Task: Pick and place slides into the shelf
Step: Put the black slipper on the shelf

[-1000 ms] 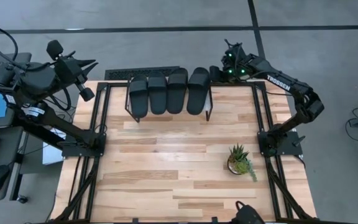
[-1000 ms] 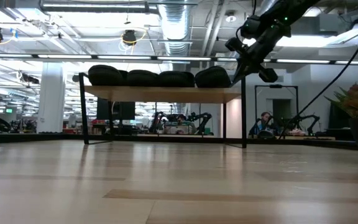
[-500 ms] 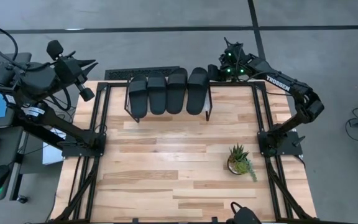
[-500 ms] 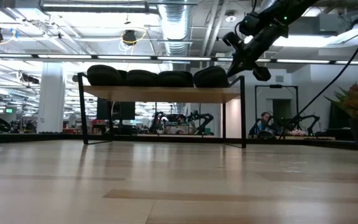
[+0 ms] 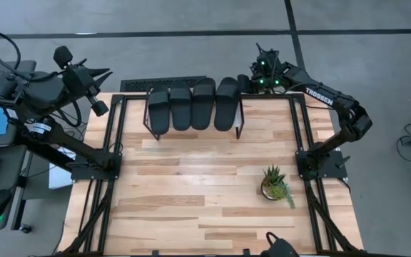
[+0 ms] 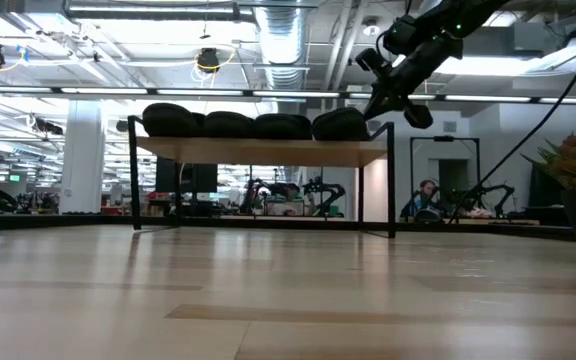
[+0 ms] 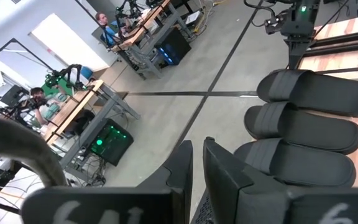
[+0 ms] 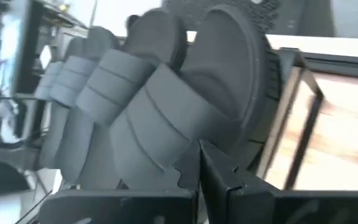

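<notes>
Four black slides (image 5: pixel 191 103) lie side by side, soles down, on the top of the low shelf (image 6: pixel 258 152) at the table's far edge. They also show in the left wrist view (image 7: pixel 309 118). My right gripper (image 5: pixel 243 83) is shut and stands at the right side of the rightmost slide (image 5: pixel 227 103), near its far end; the low view shows it there too (image 6: pixel 373 105). My left gripper (image 5: pixel 105 71) is shut and waits off the table's far left corner, touching nothing. My right gripper (image 8: pixel 197 158) has its shut fingertips against the rim of the rightmost slide's sole (image 8: pixel 241 112), on its right side near the far end. The fingers come from the table's right, slanting down. The slide lies flat on the shelf top, close against its neighbour.
A small potted plant (image 5: pixel 275 184) stands on the table's right half, in front of the right arm's base. A black grate (image 5: pixel 163 83) lies just beyond the far edge behind the shelf. Black frame rails (image 5: pixel 116 135) run along both sides of the table.
My right gripper has moved toward the table's left and pushed the rightmost slide that way. The slide has slid along the shelf top and straightened until it lies beside its neighbour. The other three slides have stayed put.
</notes>
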Robot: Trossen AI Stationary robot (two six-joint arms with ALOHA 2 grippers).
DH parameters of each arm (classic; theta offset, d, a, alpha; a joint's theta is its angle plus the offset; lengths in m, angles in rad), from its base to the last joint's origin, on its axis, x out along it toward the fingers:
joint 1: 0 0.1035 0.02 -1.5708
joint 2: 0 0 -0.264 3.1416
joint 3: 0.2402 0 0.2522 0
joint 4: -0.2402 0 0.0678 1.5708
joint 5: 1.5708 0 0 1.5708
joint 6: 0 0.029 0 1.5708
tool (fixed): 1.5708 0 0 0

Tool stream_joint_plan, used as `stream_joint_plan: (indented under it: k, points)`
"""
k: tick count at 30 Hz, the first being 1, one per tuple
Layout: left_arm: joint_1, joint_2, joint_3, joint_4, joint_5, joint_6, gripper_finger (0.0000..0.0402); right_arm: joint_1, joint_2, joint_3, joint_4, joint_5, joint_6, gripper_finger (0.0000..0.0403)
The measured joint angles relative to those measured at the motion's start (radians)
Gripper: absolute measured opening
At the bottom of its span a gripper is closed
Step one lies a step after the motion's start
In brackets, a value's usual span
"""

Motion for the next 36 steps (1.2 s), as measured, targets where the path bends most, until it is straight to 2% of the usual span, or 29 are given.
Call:
stream_joint_plan:
  k: [10,29,36]
  points:
    - [0.0,0.0,0.0,0.0,0.0,-0.01,0.0029,-0.011,0.001,-0.001,-0.058,0.12,0.001,0.0]
    - [0.0,0.0,0.0,0.0,0.0,-0.012,0.0029,-0.028,0.003,-0.001,-0.088,0.143,-0.007,0.0]
    - [0.0,0.0,0.0,0.0,0.0,-0.016,0.0029,-0.006,0.065,0.023,-0.073,0.151,-0.008,0.0]
